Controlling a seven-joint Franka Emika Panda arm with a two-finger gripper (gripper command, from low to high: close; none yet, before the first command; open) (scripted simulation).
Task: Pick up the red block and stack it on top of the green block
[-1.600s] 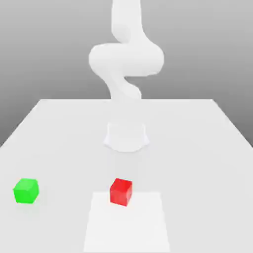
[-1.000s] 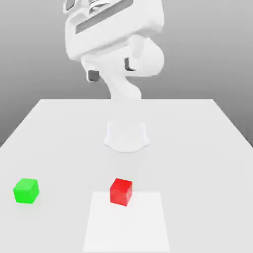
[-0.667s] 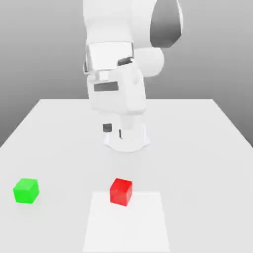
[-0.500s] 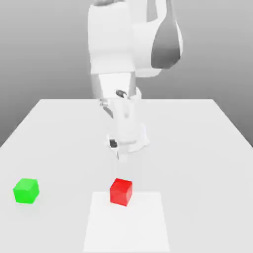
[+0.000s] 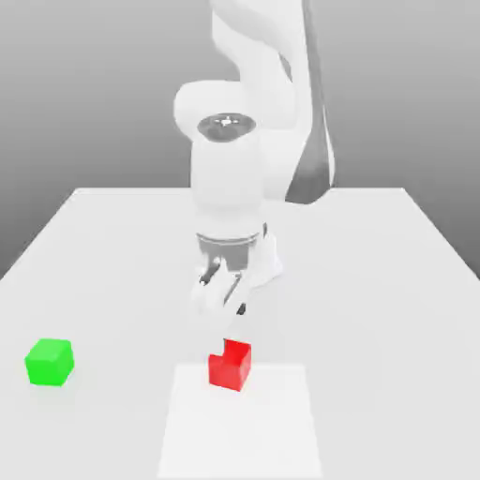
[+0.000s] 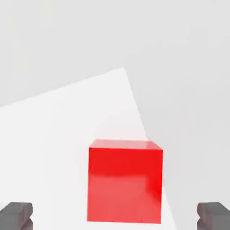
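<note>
My pincer [image 5: 225, 305] over a pale tabletop [image 5: 375, 309]

It hangs spread wide and empty above the red block [image 5: 230, 365], which sits at the far edge of a lighter square patch [image 5: 240, 422]; the green block [image 5: 49, 362] lies well apart; behind, seemingly plain grey.

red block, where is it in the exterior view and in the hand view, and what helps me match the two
Exterior view: the red block sits low in the picture, near the middle, straddling the far edge of the paler square patch, just below the open gripper.
Hand view: the red block sits between the two dark fingertips.
Shared landmark: the paler square patch under the block.
</note>
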